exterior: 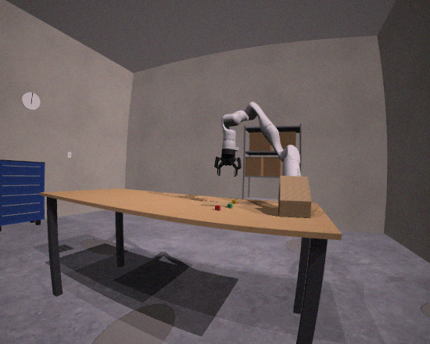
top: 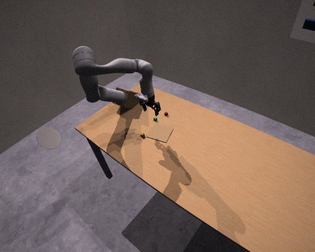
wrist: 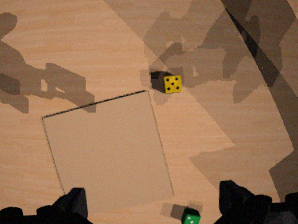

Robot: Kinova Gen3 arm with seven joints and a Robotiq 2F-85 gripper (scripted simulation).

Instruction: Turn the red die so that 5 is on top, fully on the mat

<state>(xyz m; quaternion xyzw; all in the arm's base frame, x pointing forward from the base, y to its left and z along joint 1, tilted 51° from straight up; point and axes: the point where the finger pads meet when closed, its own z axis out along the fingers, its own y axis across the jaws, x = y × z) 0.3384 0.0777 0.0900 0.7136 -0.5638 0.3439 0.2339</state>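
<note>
The red die (top: 166, 113) lies on the table beyond the tan mat (top: 160, 133), off it; it also shows in the exterior view (exterior: 217, 207). The green die (top: 155, 119) lies between it and the arm's base, just off the mat's edge, and shows in the wrist view (wrist: 190, 219). The yellow die (top: 142, 135) lies beside a mat corner; the wrist view (wrist: 172, 83) shows five pips on its top face. My gripper (top: 150, 109) hangs open and empty well above the table, over the green die; the exterior view (exterior: 227, 169) shows its fingers spread. The red die is hidden in the wrist view.
A cardboard box (exterior: 295, 196) stands on the table by the arm's base. The table's near edge runs well away from the yellow die. A shelf with boxes (exterior: 269, 154) stands behind the arm, a blue drawer cabinet (exterior: 14, 191) by the left wall.
</note>
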